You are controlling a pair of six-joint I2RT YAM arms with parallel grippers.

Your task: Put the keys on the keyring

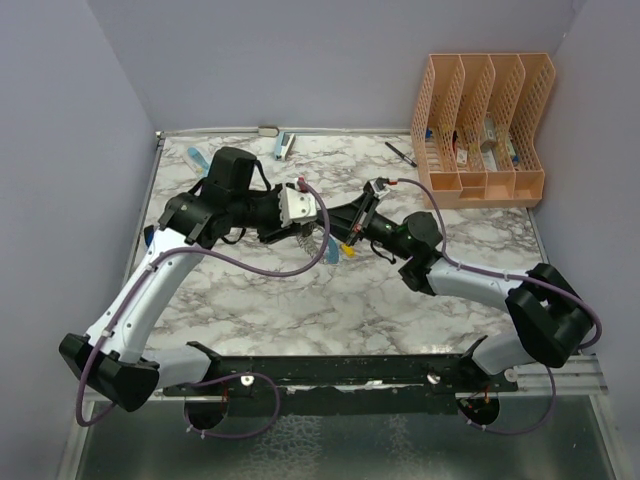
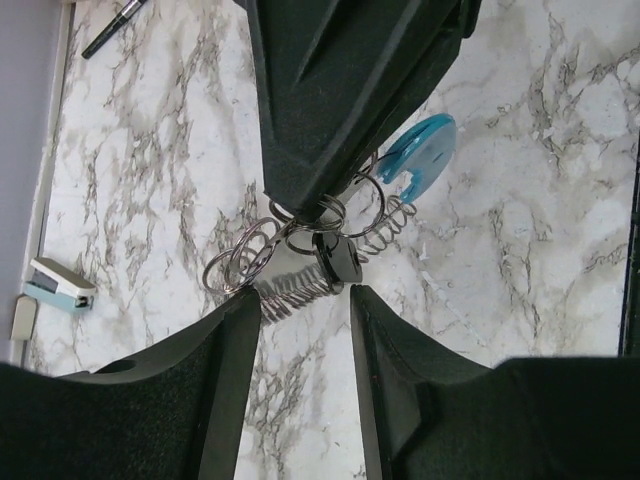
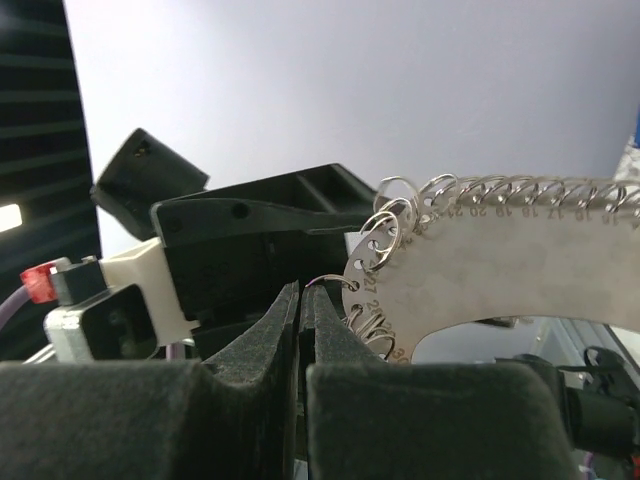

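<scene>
Left wrist shows the left claw (image 2: 305,296) released, its jaws either side of the gray ribbed keyring (image 2: 287,290) with light-blue section; right claw (image 3: 301,300) clenched, grasping that keyring.

Gray keyring (image 3: 480,262) in clamped right tool (image 3: 303,292)

The left arm (image 1: 150,285) and the right arm (image 1: 470,283) both fold inward with elbows out, wrists pointing at each other, tips almost touching. The left jaws stand parted; the right jaws are pressed tight together.
</scene>
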